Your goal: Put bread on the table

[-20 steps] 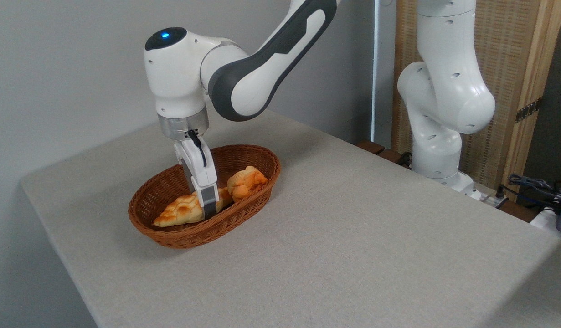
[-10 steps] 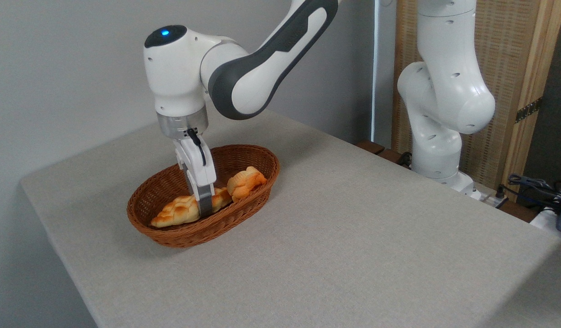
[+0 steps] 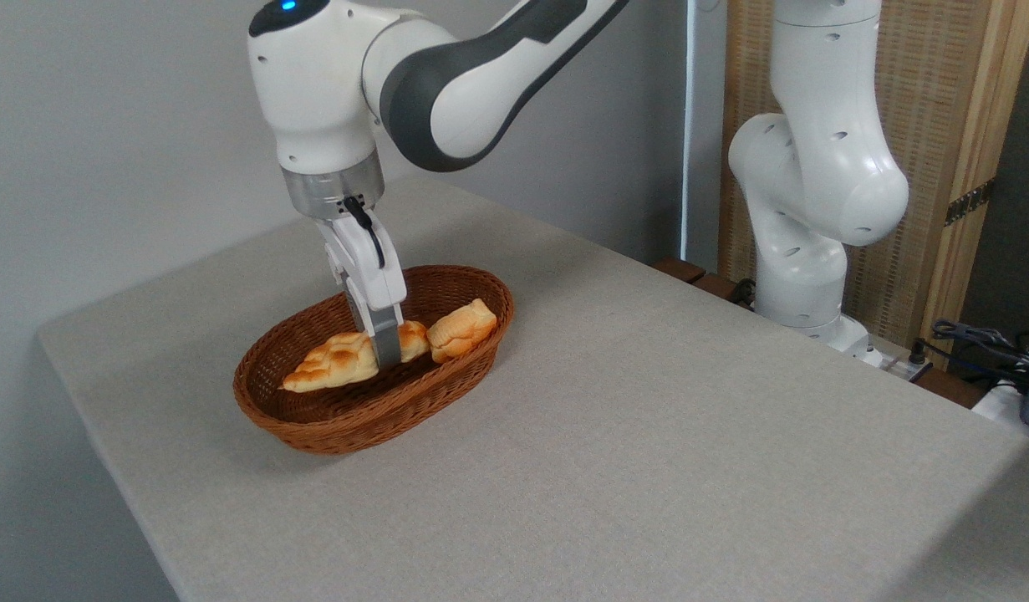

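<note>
Golden-brown plaited loaf (image 3: pixel 334 369), clamped mid-length by the end effector (image 3: pixel 386 358), has been raised off the brown wicker basket's (image 3: pixel 313 426) floor, left of frame centre; grip judged secure, grey-beige fabric surface (image 3: pixel 648 435) not yet reached.

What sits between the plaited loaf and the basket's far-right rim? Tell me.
In the camera view, a small orange bun sits there, between the plaited loaf held by the tool and the basket rim.

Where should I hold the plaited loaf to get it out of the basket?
Across its middle, from above, much as the gripper has it: the bread is long with tapered ends, and the basket walls block its sides.
</note>
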Robot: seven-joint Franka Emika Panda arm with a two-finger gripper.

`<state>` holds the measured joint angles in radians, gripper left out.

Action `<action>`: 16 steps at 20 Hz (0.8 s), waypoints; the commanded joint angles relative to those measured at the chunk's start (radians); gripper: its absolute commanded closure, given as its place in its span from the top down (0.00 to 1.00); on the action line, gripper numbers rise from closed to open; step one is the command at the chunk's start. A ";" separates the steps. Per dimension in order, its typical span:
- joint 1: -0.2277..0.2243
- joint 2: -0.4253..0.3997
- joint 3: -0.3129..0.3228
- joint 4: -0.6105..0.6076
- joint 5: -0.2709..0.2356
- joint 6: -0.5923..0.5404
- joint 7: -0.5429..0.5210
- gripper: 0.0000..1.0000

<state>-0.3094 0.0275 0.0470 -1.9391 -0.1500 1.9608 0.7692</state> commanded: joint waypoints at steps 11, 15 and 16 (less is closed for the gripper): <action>0.000 -0.021 0.269 0.192 0.067 -0.238 0.289 0.39; 0.001 -0.012 0.292 0.192 0.087 -0.235 0.320 0.39; 0.001 -0.012 0.292 0.192 0.087 -0.235 0.320 0.39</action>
<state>-0.2952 0.0137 0.3148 -1.7554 -0.0771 1.7390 1.0603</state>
